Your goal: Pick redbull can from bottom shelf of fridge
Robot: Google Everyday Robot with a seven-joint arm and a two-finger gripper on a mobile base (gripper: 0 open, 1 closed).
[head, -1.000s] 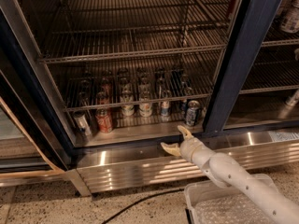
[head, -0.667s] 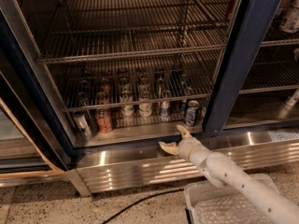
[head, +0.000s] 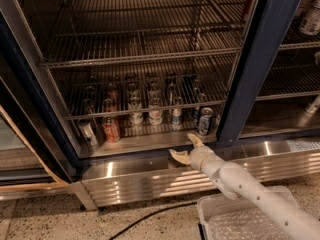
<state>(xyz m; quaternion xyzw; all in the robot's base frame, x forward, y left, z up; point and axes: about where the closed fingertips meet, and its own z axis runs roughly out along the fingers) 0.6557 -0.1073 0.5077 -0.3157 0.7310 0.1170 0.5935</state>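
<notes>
While drifting slightly toward 10 o'clock, the pale hand stays spread, empty.
Slim blue-and-silver redbull can at its 1 o'clock, near, untouched: no progress toward the grasp.

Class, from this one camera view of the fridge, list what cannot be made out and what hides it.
Camera view:
1. Back-row cans: dim, behind the front cans and a wire rack; brands unreadable.
2. The redbull can, right end of the bottom shelf: lettering too small.
3. The arm behind the open gripper, at that shelf's front lip: cut by the bottom-right edge.
</notes>
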